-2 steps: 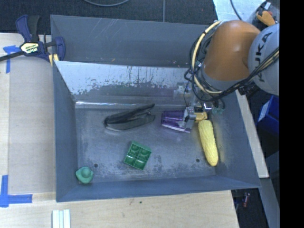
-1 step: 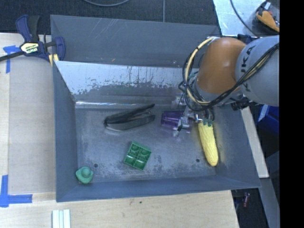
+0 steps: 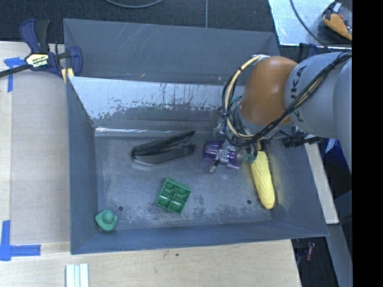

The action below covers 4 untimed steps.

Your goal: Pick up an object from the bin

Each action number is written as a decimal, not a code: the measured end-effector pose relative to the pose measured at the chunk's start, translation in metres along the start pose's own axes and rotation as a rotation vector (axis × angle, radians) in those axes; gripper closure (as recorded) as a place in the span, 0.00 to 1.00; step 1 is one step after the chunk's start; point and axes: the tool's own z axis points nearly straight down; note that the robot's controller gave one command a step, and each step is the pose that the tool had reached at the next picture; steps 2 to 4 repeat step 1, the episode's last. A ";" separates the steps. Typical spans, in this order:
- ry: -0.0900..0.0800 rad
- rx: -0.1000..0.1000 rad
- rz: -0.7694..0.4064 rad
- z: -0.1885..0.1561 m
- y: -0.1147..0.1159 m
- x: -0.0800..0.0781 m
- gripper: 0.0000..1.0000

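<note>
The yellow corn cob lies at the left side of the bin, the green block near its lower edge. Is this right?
No. The camera view shows the yellow corn cob at the right side of the bin; the green block is indeed near its lower edge.

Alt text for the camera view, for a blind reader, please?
A robot arm's end effector is down in a grey bin, at a purple thing beside a yellow corn cob. A black tool, a green block and a teal knob lie apart toward the view's left.

Robotics lab w/ KUKA arm (image 3: 326, 97), metal bin (image 3: 179, 55)
</note>
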 end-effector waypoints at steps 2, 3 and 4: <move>0.013 0.000 0.019 -0.001 -0.008 -0.010 1.00; 0.013 0.000 0.019 -0.001 -0.008 -0.010 1.00; 0.013 0.000 0.019 -0.001 -0.008 -0.010 1.00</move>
